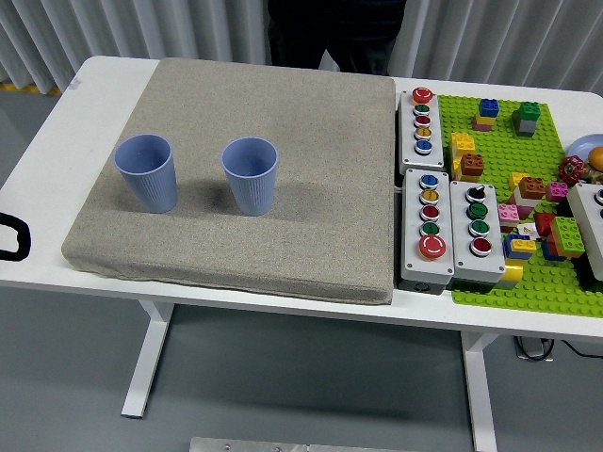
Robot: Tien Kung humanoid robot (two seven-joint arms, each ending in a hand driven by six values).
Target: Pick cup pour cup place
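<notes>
We see two blue ribbed cups standing upright on a grey fabric mat (pixel 283 113) that covers most of the white table (pixel 104 71). The left cup (pixel 146 172) stands near the mat's left edge, and the right cup (pixel 250 175) stands just beside it toward the mat's middle, the two apart and not touching. Neither cup is held by anything. At the picture's left edge, beside the table's near left corner, only a small black curved part of the left arm (pixel 11 235) shows; we cannot tell how its hand is set, and the right hand is out of sight. Along the mat's right edge lie three grey button boxes (pixel 423 226) with coloured push buttons, one toward the far edge and two side by side nearer us. Beyond them a green building-brick baseplate (pixel 490 282) carries scattered coloured bricks and reaches the table's right edge. A person in dark clothing (pixel 334 33) stands at the table's far edge.
</notes>
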